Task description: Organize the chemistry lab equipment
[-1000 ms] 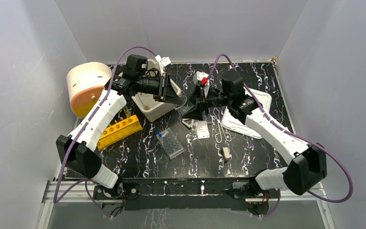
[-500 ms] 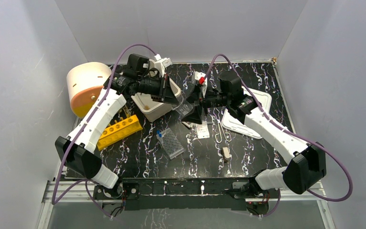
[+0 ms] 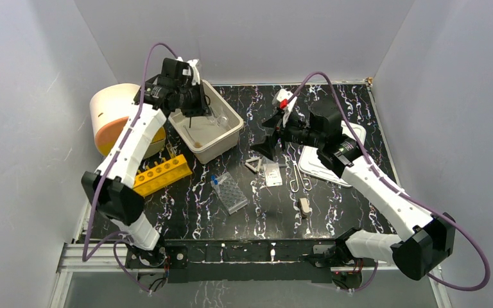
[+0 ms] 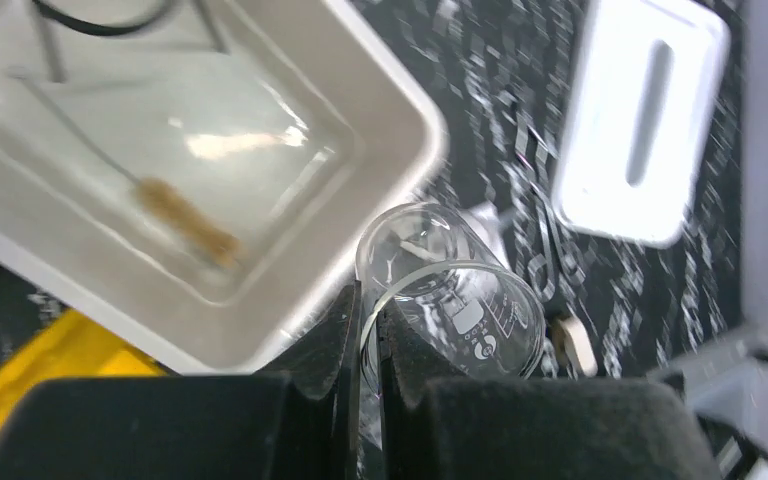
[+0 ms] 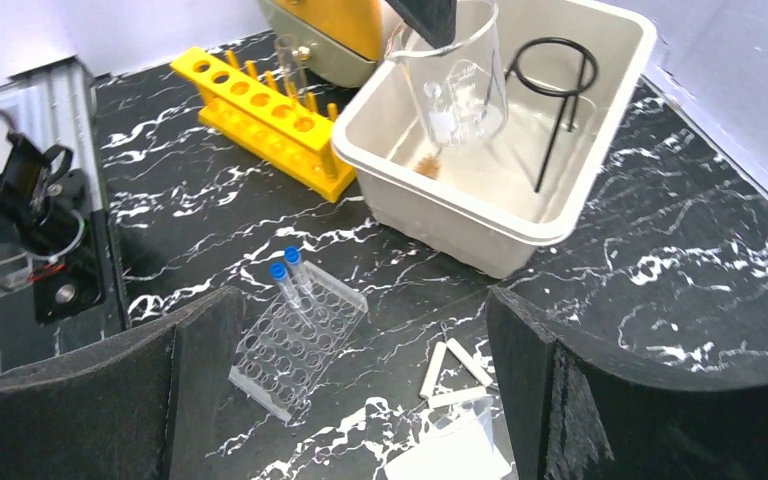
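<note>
Toward the far-left corner of the desk (image 3: 269, 218), the beige tub (image 3: 213, 151) is sitting open, and I am hanging the small clear beaker (image 5: 455, 85) just above it, near its right-hand wall as far as I can judge. The left gripper (image 4: 368, 300) is pinching the beaker's rim, one finger inside the glass, long axis tilted well off upright, the base pointing down and to the right. The right gripper (image 3: 268, 136) is hovering wide open and empty nearer the desk's middle. Inside the tub, the black wire stand (image 5: 555, 90) and a brown-tipped brush (image 4: 185, 215) are resting.
</note>
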